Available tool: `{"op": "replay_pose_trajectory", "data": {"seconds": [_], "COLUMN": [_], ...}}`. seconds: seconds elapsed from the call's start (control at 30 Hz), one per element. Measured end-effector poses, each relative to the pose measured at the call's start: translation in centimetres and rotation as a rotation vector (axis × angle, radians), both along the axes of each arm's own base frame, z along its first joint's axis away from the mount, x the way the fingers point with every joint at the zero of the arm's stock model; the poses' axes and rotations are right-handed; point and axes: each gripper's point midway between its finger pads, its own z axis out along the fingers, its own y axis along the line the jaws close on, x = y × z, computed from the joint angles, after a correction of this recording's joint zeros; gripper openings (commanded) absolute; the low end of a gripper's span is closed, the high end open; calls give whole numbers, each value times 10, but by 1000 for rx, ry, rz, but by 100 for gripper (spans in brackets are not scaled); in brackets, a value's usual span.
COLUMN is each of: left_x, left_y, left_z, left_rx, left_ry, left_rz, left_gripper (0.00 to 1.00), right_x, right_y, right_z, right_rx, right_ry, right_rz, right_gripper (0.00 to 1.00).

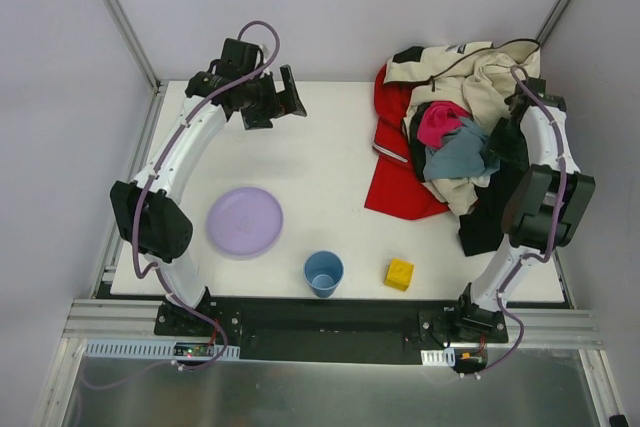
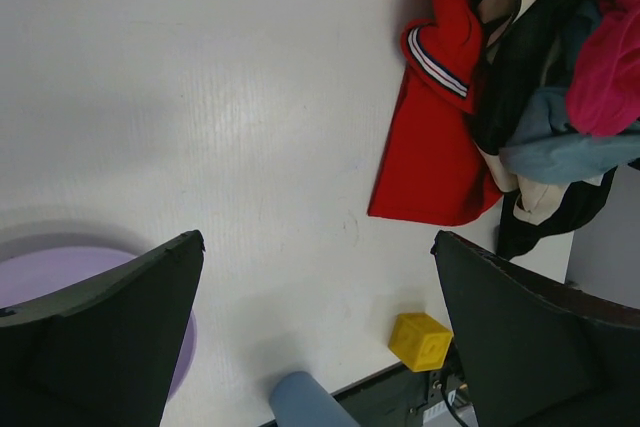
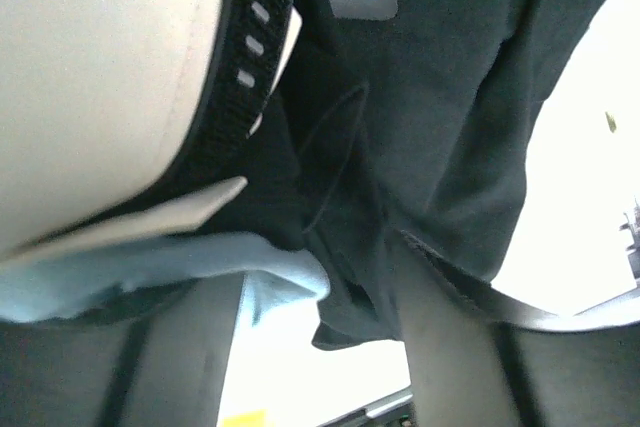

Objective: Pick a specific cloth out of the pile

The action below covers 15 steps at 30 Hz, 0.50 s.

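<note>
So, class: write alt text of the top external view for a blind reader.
A red cloth lies partly under a pile of clothes on the right of the table, the right arm bent over it. The left gripper hangs open far left.

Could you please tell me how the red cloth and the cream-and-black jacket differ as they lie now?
The red cloth is plain bright red with a thin pale-striped band; the jacket is cream and black. The red cloth lies mostly flat at the bottom, partly exposed; the jacket is bunched on top of it. Both are large garments in the same pile.
</note>
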Motion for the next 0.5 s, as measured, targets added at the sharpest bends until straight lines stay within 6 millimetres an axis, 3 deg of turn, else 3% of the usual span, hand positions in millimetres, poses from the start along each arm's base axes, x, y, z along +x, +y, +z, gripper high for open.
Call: {"op": "replay_pose_trajectory", "data": {"seconds": [0.1, 0.3, 0.5], "left_x": [-3, -6, -8], "left_y": [-2, -3, -4], "left_z": [-3, -9, -14], "left_rx": [-5, -8, -9], "left_ry": [12, 34, 47], "left_rz": [-8, -16, -20], "left_gripper": [99, 99, 99], "right_x": [0, 6, 9], "right_y": [2, 14, 51], "right_z": [21, 82, 130], "right_rx": [1, -14, -17], "right_ry": [-54, -226, -348], "right_rz": [17, 57, 174], "right_gripper": [98, 96, 96]}}
